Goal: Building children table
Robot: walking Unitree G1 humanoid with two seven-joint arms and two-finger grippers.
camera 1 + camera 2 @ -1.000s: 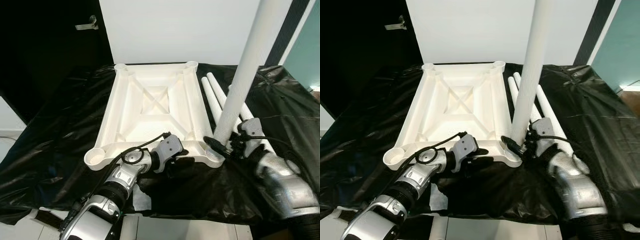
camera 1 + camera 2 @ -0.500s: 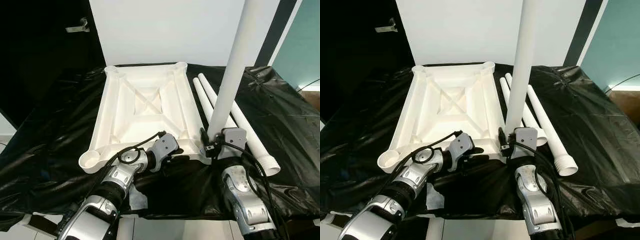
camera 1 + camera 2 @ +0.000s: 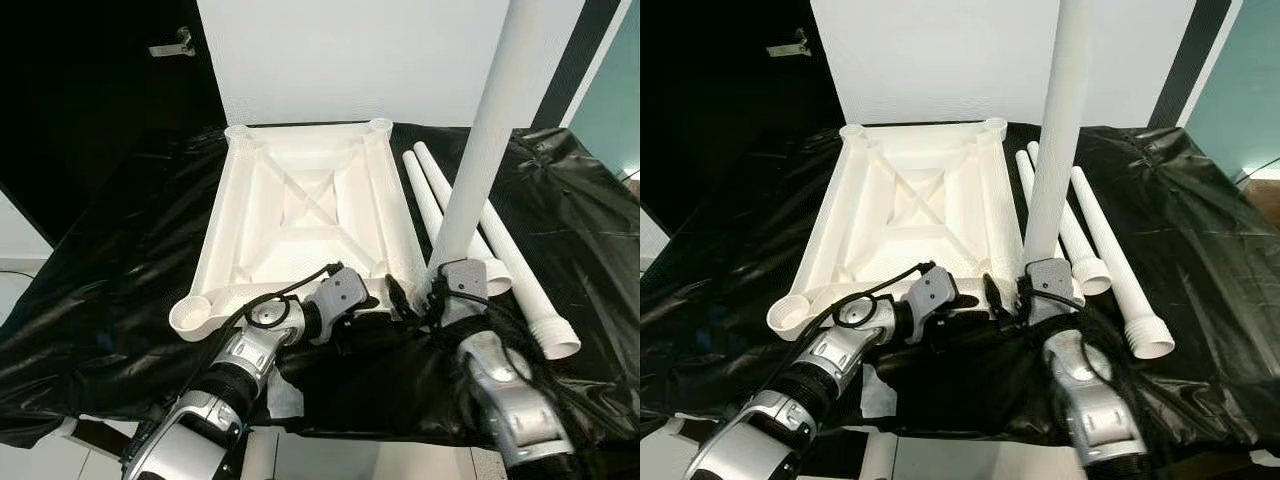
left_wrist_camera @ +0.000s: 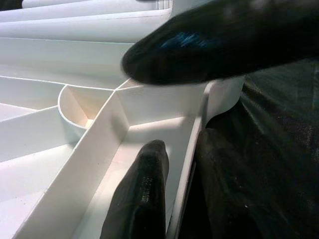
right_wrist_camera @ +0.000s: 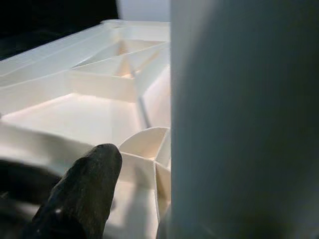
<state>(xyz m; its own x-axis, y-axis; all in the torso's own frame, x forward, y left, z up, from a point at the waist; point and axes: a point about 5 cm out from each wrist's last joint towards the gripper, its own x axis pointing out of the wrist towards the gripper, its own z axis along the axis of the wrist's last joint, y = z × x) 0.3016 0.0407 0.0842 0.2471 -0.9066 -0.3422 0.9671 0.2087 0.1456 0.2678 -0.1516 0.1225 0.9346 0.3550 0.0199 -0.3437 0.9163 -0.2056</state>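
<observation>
Two shiny silver robot arms with black claws

The left arm (image 3: pixel 235 365) is made of round silver parts with black rings between them, and a thin black cable loops over its wrist. The left claw (image 3: pixel 345 318) sits past a grey boxy block, and its fingers (image 4: pixel 142 199) are long, black and a bit bumpy. The right arm (image 3: pixel 505 395) is smooth silver with black cables curling along it. The right claw (image 3: pixel 415 300) also has a grey block behind it, and its finger (image 5: pixel 82 194) is thick, black and round at the tip.
</observation>
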